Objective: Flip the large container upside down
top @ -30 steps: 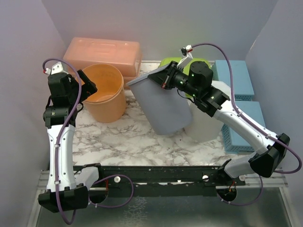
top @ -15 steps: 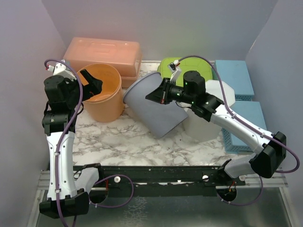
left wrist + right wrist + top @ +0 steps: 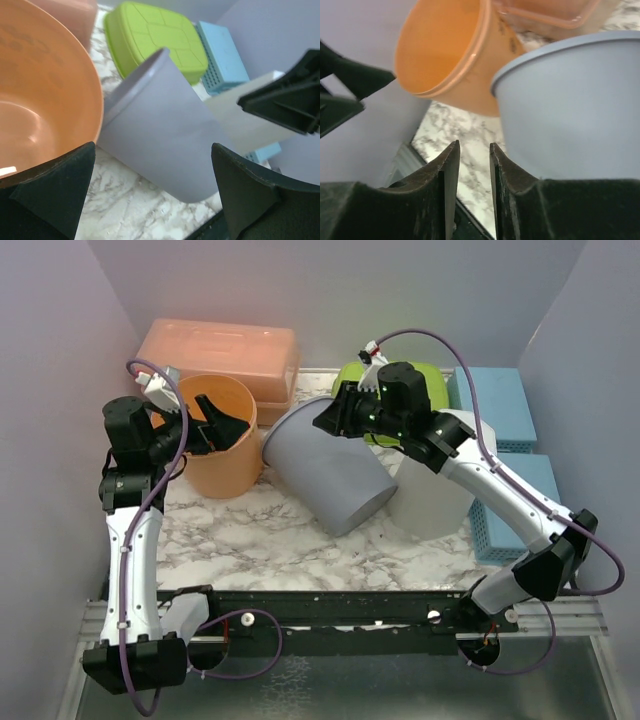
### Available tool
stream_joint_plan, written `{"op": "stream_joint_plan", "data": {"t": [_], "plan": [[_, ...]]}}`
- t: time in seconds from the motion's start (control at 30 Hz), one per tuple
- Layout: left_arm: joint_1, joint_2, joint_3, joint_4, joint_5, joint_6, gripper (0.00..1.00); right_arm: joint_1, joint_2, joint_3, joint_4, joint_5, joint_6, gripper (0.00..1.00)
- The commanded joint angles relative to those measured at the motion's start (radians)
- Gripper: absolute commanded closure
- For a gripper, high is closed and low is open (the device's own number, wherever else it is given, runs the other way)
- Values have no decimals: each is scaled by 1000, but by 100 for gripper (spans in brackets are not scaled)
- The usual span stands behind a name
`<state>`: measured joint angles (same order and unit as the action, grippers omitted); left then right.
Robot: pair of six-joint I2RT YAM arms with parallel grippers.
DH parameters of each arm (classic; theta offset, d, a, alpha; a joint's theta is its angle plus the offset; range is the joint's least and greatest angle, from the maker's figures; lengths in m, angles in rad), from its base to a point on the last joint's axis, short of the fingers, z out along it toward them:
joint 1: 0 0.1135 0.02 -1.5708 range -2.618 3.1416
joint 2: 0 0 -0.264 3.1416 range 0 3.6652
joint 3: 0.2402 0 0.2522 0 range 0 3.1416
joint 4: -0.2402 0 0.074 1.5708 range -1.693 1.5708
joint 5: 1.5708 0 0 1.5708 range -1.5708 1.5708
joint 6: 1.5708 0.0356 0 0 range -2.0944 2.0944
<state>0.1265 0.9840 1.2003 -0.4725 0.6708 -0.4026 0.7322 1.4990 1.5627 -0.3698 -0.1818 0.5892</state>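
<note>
The big grey tub [image 3: 335, 480] is seen lying tilted on the marble table [image 3: 270, 540], just to the right of the orange bucket [image 3: 235, 470]. Its open mouth is turned toward the orange bucket and a bit up. Its closed bottom is pointed away from the bucket. It is not upside down. The rim of the tub is very close to the side of the bucket, but it cannot be told if the two touch.

The left gripper [image 3: 222, 420] is held over the mouth of the orange bucket, on the side near the tub. Its jaws are spread wide and nothing is held in them. In the left wrist view its two fingers [image 3: 55, 200] are seen far apart, with the tub beyond them.

The right gripper [image 3: 325, 422] is found to the right of the bucket, by the top rim of the tub. Its jaws are only a little apart. In the right wrist view a thin gap is seen between them, and only table shows through it. The tub is beside the gripper, not inside it, so nothing is held.

Behind the bucket a pale orange box with a lid [image 3: 220, 350] is set. Farther right of the bucket, past the tub, a green lidded box [image 3: 150, 35], a white bin [image 3: 435, 505] and blue baskets [image 3: 495, 405] are seen.
</note>
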Motion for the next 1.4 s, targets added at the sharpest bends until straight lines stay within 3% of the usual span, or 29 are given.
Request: {"op": "stream_joint_plan", "data": {"t": [0.0,0.07,0.27,0.43,0.57,0.83,1.03,1.2,1.37], "plan": [[-45,2,-47,20,179,-1,1,1,67,51,-191,190,-61,63],[-97,-8,-68,20,97,-20,1,1,89,73,-228,246,-70,54],[-248,9,-78,24,-177,-24,1,1,140,121,-242,288,-63,46],[-272,109,14,24,-145,47,1,2,146,92,-192,290,-7,42],[-303,149,44,26,-209,82,1,1,137,83,-107,333,62,32],[-316,141,11,28,-343,68,1,-1,277,240,-134,539,320,32],[-315,46,-41,-19,-594,57,1,-1,500,578,-384,587,416,35],[-315,27,-34,-100,-774,42,1,2,538,598,-380,641,482,40],[-314,23,-18,-117,-815,42,1,3,555,597,-388,671,510,42]]}}
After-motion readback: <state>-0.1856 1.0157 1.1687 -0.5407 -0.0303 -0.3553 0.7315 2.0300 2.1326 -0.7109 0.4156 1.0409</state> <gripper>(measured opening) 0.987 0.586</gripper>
